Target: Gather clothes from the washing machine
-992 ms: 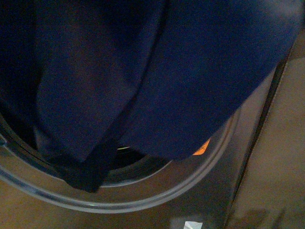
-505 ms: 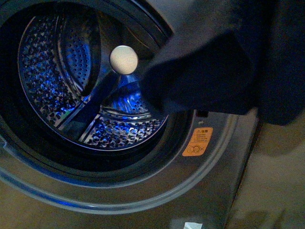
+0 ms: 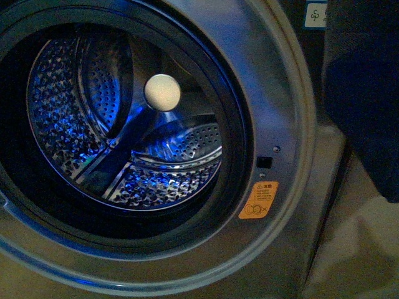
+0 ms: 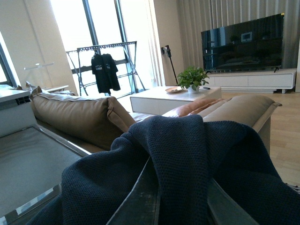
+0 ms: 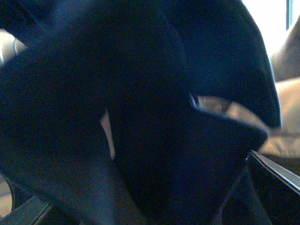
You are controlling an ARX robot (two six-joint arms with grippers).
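Observation:
The grey washing machine (image 3: 293, 131) fills the front view, its porthole open onto the perforated steel drum (image 3: 118, 143), where a white round knob (image 3: 162, 92) shows. The drum holds no fabric. The dark navy clothes (image 3: 365, 99) hang at the right edge of the front view, outside the machine. My left gripper (image 4: 180, 206) is shut on the clothes (image 4: 187, 154), which drape over both fingers. My right gripper (image 5: 173, 197) is open at the clothes (image 5: 154, 117), which cover nearly its whole view. Neither gripper shows in the front view.
An orange warning sticker (image 3: 259, 199) sits on the machine's front, below right of the porthole. The left wrist view looks across a tan sofa (image 4: 79, 117) to a white coffee table (image 4: 168, 98), a television (image 4: 243, 42) and a clothes rack (image 4: 105, 70).
The clothes hung over the porthole a second ago, covering the drum. They have moved right and clear of the opening, and the whole drum now shows.

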